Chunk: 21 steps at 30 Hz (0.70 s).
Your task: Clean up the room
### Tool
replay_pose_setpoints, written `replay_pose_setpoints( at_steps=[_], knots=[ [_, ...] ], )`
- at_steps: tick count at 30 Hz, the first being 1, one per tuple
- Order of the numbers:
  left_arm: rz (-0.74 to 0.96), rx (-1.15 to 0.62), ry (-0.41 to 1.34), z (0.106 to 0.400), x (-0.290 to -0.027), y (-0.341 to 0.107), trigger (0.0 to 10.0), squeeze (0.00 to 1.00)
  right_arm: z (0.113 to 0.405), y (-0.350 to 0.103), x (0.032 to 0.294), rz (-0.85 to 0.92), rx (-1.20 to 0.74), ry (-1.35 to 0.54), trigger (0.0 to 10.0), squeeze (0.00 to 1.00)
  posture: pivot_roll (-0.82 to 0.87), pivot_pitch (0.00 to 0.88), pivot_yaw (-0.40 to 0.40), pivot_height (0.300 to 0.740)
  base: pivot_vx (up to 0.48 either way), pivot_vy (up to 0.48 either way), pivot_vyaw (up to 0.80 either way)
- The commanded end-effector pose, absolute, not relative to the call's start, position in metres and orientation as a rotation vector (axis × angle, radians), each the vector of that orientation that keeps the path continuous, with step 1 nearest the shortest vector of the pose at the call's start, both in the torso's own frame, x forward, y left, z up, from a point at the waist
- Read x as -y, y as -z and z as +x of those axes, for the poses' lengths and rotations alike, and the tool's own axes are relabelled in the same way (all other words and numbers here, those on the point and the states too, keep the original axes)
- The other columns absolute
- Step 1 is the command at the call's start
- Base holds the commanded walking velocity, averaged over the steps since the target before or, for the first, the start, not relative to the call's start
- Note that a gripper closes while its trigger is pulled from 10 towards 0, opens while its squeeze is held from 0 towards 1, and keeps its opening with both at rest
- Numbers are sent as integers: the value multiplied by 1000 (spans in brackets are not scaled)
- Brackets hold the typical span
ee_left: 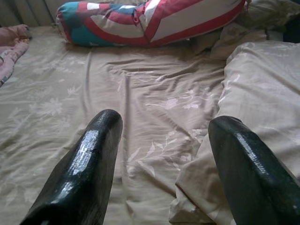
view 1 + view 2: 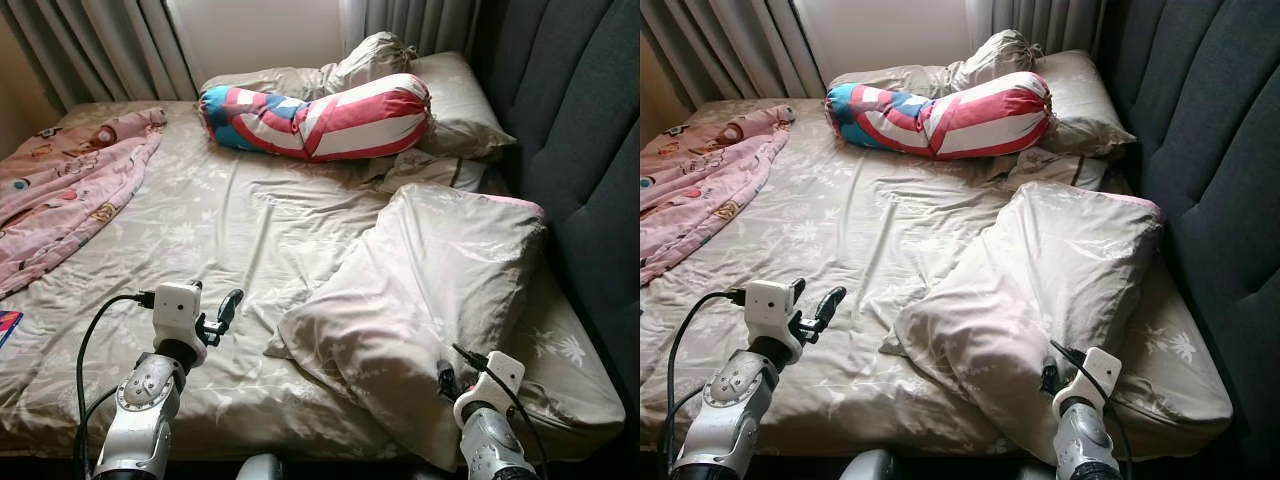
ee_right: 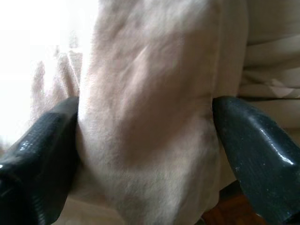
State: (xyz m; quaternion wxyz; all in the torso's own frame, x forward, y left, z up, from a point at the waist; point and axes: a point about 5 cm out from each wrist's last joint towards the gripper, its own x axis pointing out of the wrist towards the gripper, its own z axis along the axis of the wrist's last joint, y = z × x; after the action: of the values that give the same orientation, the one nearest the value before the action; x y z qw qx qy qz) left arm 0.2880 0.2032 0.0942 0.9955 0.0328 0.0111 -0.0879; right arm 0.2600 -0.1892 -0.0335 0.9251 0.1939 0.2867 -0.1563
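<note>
A large beige pillow [image 2: 420, 290] lies slantwise on the near right part of the bed, its near corner hanging over the front edge. My right gripper [image 3: 145, 108] is open, and that corner of the pillow [image 3: 150, 117] fills the gap, with the cloth touching both fingers. In the left eye view the right gripper [image 2: 445, 380] sits at the pillow's lower edge. My left gripper [image 2: 215, 305] is open and holds nothing. It hovers over the beige sheet [image 1: 140, 84] near the bed's front edge, left of the pillow.
A red, white and blue bolster [image 2: 320, 115] lies across the far side of the bed, with more beige pillows [image 2: 455, 100] behind it. A pink blanket [image 2: 60, 190] covers the left side. A dark padded headboard [image 2: 590, 150] runs along the right. Curtains [image 2: 100, 45] hang at the back.
</note>
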Motion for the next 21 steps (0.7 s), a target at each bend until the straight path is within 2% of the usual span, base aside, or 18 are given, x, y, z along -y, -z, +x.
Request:
replay_pose_setpoints(
  at_steps=[1, 8, 17, 18, 19, 21],
  knots=[
    [71, -19, 191, 286, -201, -98, 10000, 0, 252, 42, 181, 395, -651, 296, 10000, 0, 36, 48, 57, 649, 0, 0, 0],
    [94, -22, 199, 282, -204, -100, 10000, 0, 256, 41, 161, 449, -652, 194, 10000, 0, 60, 74, 69, 649, 0, 0, 0],
    [112, -21, 193, 281, -208, -106, 10000, 0, 254, 43, 158, 441, -673, 201, 10000, 0, 83, 107, 88, 649, 0, 0, 0],
    [113, -20, 194, 281, -208, -107, 10000, 0, 254, 43, 159, 426, -679, 200, 6118, 0, 84, 108, 94, 649, 0, 0, 0],
    [114, -19, 196, 282, -207, -108, 10000, 0, 254, 43, 159, 412, -687, 199, 0, 0, 84, 109, 94, 649, 0, 0, 0],
    [118, -18, 202, 284, -205, -109, 10000, 0, 253, 44, 158, 399, -700, 195, 0, 0, 84, 112, 98, 649, 0, 0, 0]
  ],
)
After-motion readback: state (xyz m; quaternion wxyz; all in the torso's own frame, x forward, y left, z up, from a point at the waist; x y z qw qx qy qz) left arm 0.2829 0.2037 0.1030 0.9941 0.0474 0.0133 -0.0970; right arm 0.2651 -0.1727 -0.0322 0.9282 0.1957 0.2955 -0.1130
